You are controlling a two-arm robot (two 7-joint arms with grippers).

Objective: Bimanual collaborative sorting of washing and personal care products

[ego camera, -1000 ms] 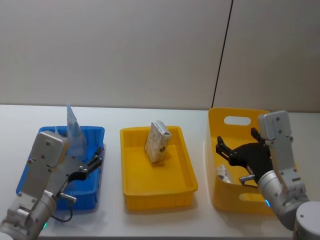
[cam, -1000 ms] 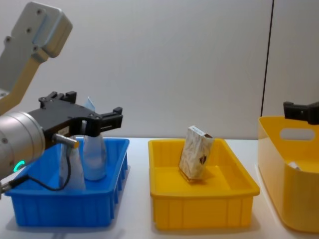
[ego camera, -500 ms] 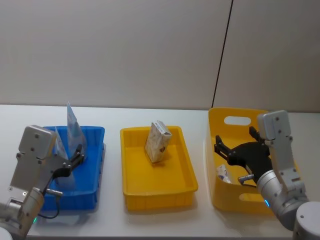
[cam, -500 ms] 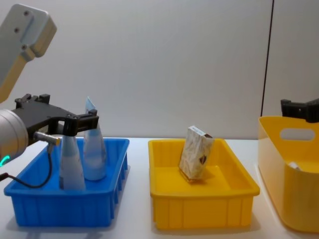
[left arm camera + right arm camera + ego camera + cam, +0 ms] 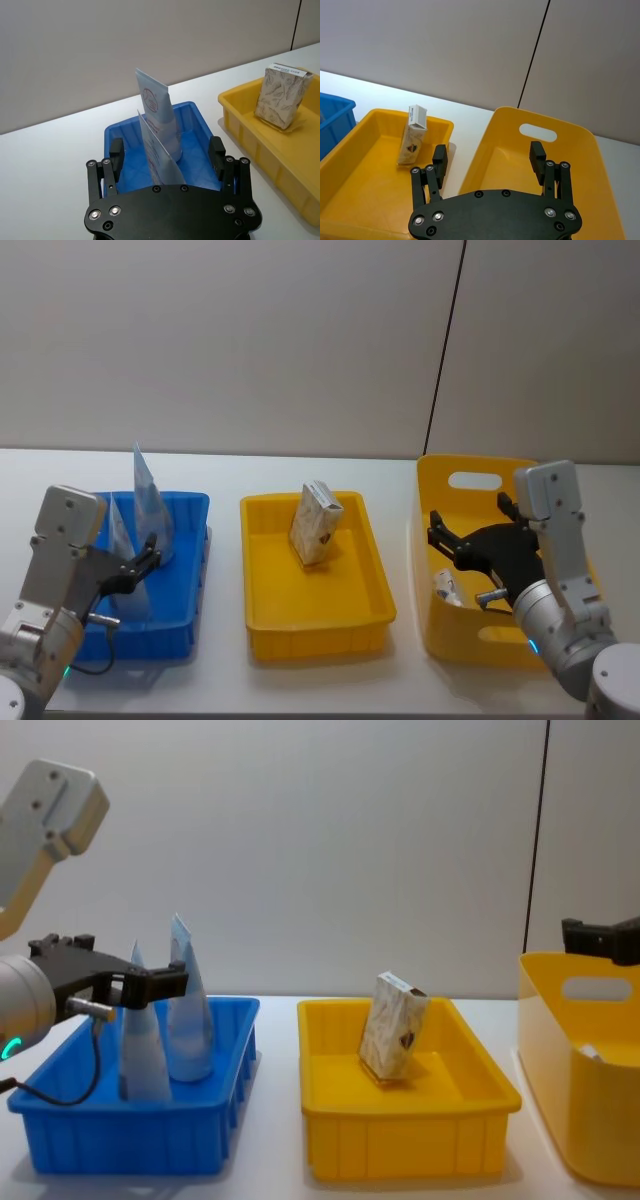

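Two tall pale-blue tubes stand upright in the blue tray (image 5: 185, 508). The farther tube (image 5: 156, 107) bears a red circular logo, and the nearer tube (image 5: 156, 155) stands just in front of it. My left gripper (image 5: 135, 568) hovers open at the tray's near left side, its fingers (image 5: 116, 151) apart on either side of the tubes' line and touching neither. A beige marbled pack (image 5: 316, 523) leans upright in the middle yellow tray (image 5: 265, 625). Above the right yellow bin (image 5: 470, 480), my right gripper (image 5: 468, 532) hangs open and holds nothing.
A small white item (image 5: 447, 588) lies at the bottom of the right yellow bin. The three containers stand in a row on a white table (image 5: 230, 670), with narrow gaps between them. A plain wall rises behind the table.
My left gripper has drawn back from over the blue tray toward the robot's left, open, leaving both tubes standing. The right gripper has barely moved.
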